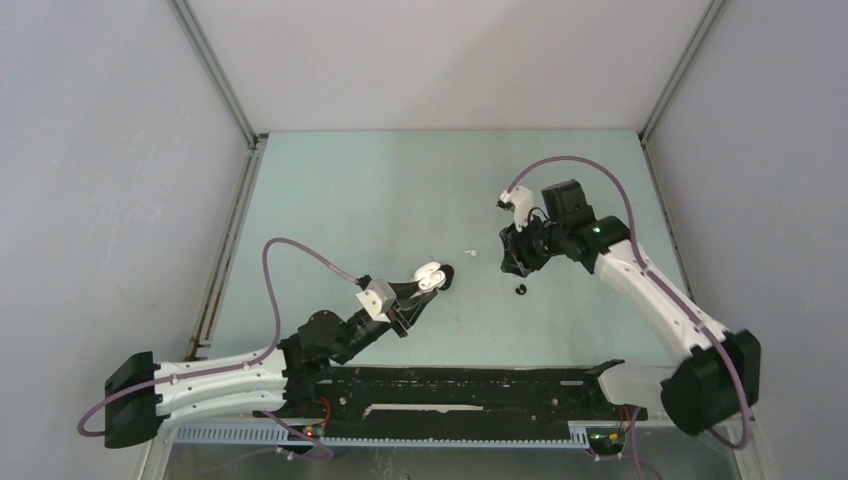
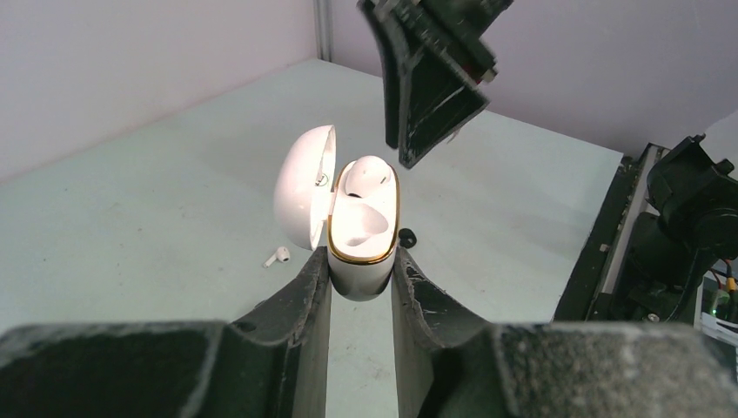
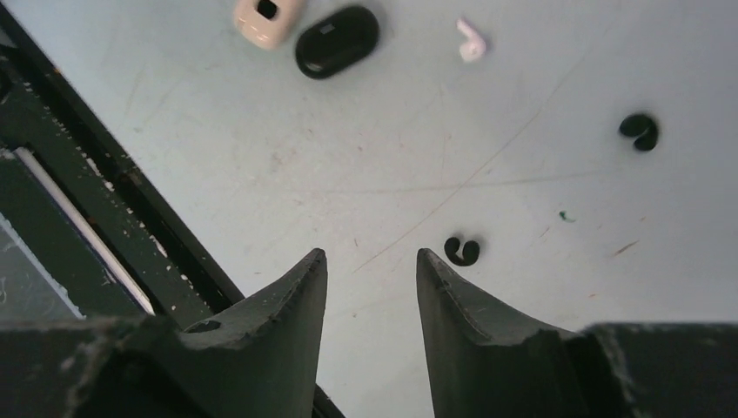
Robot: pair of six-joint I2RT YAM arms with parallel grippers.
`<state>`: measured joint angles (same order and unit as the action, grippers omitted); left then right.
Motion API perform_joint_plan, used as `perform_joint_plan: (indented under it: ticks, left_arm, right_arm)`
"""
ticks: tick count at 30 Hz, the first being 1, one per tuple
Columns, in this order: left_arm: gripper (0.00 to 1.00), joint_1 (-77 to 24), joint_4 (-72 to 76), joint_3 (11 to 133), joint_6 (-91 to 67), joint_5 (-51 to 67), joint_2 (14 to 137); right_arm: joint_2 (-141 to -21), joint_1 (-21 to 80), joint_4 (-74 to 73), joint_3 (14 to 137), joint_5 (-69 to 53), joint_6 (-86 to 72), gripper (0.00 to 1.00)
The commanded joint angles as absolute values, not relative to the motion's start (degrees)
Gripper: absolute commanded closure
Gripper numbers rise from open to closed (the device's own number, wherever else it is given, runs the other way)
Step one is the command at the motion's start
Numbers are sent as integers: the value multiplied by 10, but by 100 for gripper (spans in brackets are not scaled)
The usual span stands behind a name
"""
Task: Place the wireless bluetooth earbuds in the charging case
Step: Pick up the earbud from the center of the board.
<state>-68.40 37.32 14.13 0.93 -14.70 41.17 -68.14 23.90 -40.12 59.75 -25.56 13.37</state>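
My left gripper (image 2: 361, 287) is shut on the white charging case (image 2: 363, 252), which has a gold rim. Its lid (image 2: 303, 187) stands open, and one white earbud (image 2: 365, 174) sits in the far socket. The case also shows in the top view (image 1: 430, 277). A loose white earbud (image 2: 277, 257) lies on the table left of the case, and a black earbud (image 2: 406, 237) lies just right of it. My right gripper (image 3: 370, 261) is open and empty above the table, with a black earbud (image 3: 462, 251) beside its right fingertip. A second black earbud (image 3: 640, 131) and a white earbud (image 3: 471, 41) lie farther off.
A black rounded case (image 3: 337, 41) and a beige case (image 3: 265, 16) lie at the top of the right wrist view. The black rail (image 1: 470, 390) runs along the table's near edge. The right gripper (image 2: 426, 87) hangs behind the held case.
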Motion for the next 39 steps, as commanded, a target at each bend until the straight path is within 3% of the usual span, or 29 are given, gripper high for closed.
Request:
perform_joint_plan:
  ticks: [1, 10, 14, 17, 39]
  left_arm:
    - [100, -686, 355, 158, 4, -163, 398]
    - [100, -687, 303, 175, -11, -173, 369]
    - [100, -688, 284, 187, -10, -164, 370]
    - [100, -690, 275, 193, -9, -159, 369]
    - [100, -692, 274, 186, -16, -162, 359]
  right_arm:
    - [-764, 219, -410, 616, -240, 83, 56]
    - [-963, 243, -320, 684, -230, -49, 51]
    - [-1031, 255, -306, 728, -230, -86, 58]
    - [-1075, 269, -320, 769, -205, -91, 56]
    - [-1168, 283, -347, 859, -101, -107, 61]
